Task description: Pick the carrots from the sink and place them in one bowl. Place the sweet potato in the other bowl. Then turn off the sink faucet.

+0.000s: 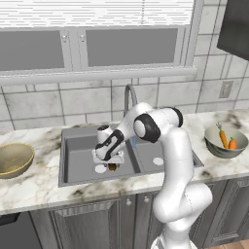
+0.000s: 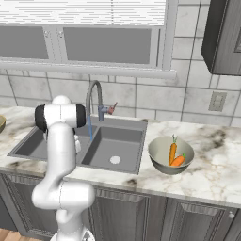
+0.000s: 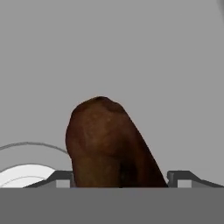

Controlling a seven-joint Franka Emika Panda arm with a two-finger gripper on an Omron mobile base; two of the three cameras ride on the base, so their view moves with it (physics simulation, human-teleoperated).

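1. I judge this the sweet potato step: both carrots [image 2: 174,154] lie in the grey bowl [image 2: 162,162].
2. My gripper [image 3: 118,181] straddles the sweet potato [image 3: 107,142] near the left drain of the sink [image 1: 73,160]; the fingers [image 3: 61,178] are spread, contact unclear.
3. Next I'd pinch, lift, then carry to the tan bowl [image 1: 9,163] at the counter's left end.
4. It looks dark brown, lumpy and oblong.

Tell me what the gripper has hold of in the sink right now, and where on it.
The gripper straddles the sweet potato in the sink, one fingertip on each side of its near end. Whether the jaws already clamp it cannot be told.
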